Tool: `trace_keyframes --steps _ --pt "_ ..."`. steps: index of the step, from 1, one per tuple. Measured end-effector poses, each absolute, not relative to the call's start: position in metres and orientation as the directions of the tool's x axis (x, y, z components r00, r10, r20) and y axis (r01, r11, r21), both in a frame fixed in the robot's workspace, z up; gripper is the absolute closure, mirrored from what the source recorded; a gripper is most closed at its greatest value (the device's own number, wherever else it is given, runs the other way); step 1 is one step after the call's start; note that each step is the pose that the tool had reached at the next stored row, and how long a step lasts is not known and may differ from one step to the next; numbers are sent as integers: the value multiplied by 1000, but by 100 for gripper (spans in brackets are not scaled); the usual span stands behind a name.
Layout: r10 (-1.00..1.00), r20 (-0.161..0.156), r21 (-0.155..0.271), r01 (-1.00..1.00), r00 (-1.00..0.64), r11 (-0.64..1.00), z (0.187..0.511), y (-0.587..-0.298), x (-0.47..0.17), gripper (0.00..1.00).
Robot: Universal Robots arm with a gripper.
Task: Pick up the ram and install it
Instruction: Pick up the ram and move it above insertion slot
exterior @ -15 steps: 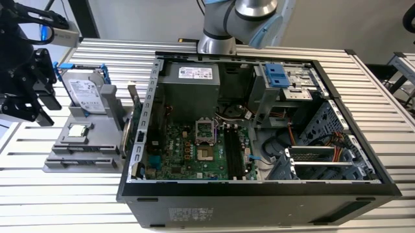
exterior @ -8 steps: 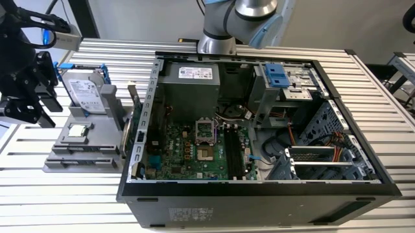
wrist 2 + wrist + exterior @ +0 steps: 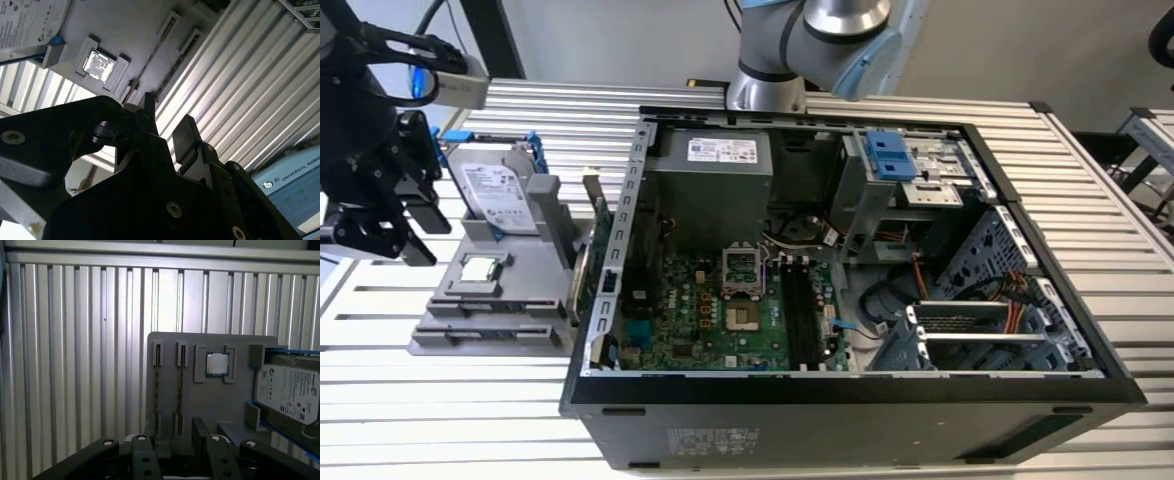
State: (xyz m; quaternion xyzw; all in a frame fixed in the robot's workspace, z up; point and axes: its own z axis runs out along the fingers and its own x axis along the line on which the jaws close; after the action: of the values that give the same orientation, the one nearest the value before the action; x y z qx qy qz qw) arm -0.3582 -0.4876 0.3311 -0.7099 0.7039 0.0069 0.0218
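Two thin ram sticks stand on edge in slots of a grey holder [image 3: 200, 405]; in the first wrist view they show edge-on as one ram stick [image 3: 157, 385] and another ram stick [image 3: 180, 387]. In the exterior view an expansion card [image 3: 596, 212] rises at the holder's side nearest the computer case. My black gripper [image 3: 400, 232] hangs above the table on the exterior view's left, apart from the holder. It is open, with nothing between its fingers [image 3: 200, 430]. In the second wrist view the gripper [image 3: 167, 120] shows the same open gap. The motherboard's dark ram slots [image 3: 798, 310] lie inside the case.
The open computer case [image 3: 854, 390] fills the middle of the slatted metal table [image 3: 440, 400]. The grey holder [image 3: 487, 320] also carries a silver hard drive [image 3: 494, 190] in a blue frame and a square processor chip [image 3: 480, 268]. The arm's base [image 3: 767, 90] stands behind the case.
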Motion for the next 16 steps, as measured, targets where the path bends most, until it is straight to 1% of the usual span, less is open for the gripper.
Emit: trace_keyframes --steps 16 --pt "-999 -40 -21 -1000 9 -8 322 -488 -358 0"
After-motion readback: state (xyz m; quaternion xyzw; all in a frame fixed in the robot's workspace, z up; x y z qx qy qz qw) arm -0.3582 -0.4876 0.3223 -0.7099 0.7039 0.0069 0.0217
